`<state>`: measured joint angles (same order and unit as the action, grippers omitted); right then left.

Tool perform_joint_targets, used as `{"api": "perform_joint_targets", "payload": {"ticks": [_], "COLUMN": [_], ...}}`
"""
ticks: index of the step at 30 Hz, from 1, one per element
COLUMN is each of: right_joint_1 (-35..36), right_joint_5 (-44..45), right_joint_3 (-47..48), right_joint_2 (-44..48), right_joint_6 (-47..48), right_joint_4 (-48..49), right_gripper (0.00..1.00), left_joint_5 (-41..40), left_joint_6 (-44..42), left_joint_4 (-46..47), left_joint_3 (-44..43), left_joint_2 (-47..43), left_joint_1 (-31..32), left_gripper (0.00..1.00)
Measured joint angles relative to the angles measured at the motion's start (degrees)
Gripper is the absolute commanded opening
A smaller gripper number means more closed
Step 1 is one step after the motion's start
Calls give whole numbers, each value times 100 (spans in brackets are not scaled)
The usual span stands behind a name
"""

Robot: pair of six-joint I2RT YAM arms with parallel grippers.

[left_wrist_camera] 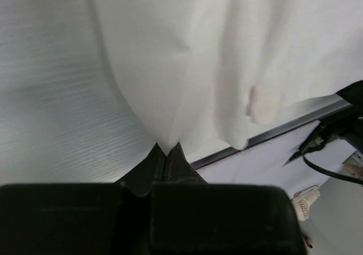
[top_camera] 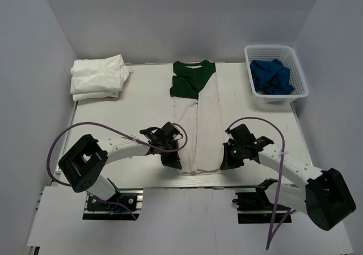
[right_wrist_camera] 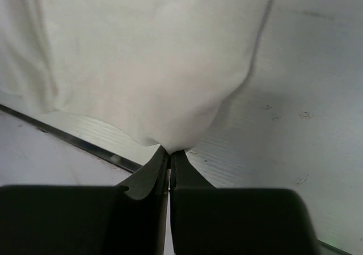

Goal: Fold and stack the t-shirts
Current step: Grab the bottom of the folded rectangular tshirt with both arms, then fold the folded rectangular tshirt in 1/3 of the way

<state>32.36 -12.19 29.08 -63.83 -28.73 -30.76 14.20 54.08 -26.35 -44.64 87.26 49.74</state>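
On the white surface we pinch the near hem corners of the green-sleeved t-shirt with left pincer and right pincer clamped tight, its sides folded in, the end fold and stacking on the white pile to come

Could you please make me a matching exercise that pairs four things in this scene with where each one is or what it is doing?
1. green-collared t-shirt
2. folded white t-shirts
3. blue cloth
4. left hand

A. inside the white basket, far right
B. shut on a near hem corner
C. spread lengthwise in the middle
D. stacked at the far left

Pairs: 1-C, 2-D, 3-A, 4-B
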Motion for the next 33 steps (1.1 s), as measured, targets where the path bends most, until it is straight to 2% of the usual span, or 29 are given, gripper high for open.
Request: {"api": "perform_joint_targets", "payload": {"ticks": [5,10,21,33], "right_joint_1": [0,-17,-402,-925], "right_joint_5": [203,835,2105,2022], "right_joint_3": [514,1211,3333,4782], "right_joint_2": [398,94,-1615,-3519], "right_joint_6": [20,-122,-59,398], "right_joint_4": [-72,87,584,970], "right_gripper": [0,0,0,0], "left_joint_5": [-197,-575,-942,-807], "left_joint_6": [-28,-33,-352,-986], "left_joint_4": [-262,-380,-450,-398], "left_joint_3": [-627,-1362,-3342,-5012], "left_joint_2": [-136,17,1224,2820], "left_joint_1": [-55,-299,-1482,-2116], "left_gripper": [0,0,0,0]}}
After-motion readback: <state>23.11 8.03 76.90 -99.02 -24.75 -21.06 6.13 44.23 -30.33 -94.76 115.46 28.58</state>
